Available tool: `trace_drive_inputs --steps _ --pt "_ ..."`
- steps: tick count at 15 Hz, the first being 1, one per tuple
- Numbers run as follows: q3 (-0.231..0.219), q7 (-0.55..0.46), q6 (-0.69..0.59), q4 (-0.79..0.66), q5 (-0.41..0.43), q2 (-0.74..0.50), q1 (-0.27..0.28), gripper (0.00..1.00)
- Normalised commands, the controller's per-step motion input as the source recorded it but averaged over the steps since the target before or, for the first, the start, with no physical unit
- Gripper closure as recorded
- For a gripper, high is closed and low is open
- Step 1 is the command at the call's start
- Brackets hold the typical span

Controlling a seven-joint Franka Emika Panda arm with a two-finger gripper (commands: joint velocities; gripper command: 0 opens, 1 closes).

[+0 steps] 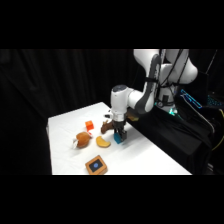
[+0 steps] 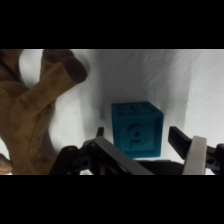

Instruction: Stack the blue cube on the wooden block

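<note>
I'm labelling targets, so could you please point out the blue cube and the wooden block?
blue cube (image 2: 136,130): wrist view, on its front face.
wooden block (image 1: 96,165): side view, on its top, at the dark square mark.

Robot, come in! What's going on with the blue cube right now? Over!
Gripper open, fingers either side of the blue cube. Cube on the table, not lifted. Wooden block waits nearer the camera. Brown object close beside the cube.

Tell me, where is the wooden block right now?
In the side view the wooden block lies near the table's front edge, apart from the other things, below the round orange-brown object and down-left of the blue cube.
</note>
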Motion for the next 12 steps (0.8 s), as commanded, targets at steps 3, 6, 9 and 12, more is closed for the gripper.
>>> trace_drive_inputs --steps 3,6,9,12 --pt "0.017 0.08 0.28 -0.08 0.121 0.07 0.071 0.05" --pt "-0.026 0.09 0.28 -0.09 0.114 0.03 0.105 0.3" --pt "-0.115 0.11 0.26 -0.11 0.07 -0.03 0.183 0.55" --pt "-0.181 0.12 0.17 -0.14 0.017 -0.13 0.251 0.7"
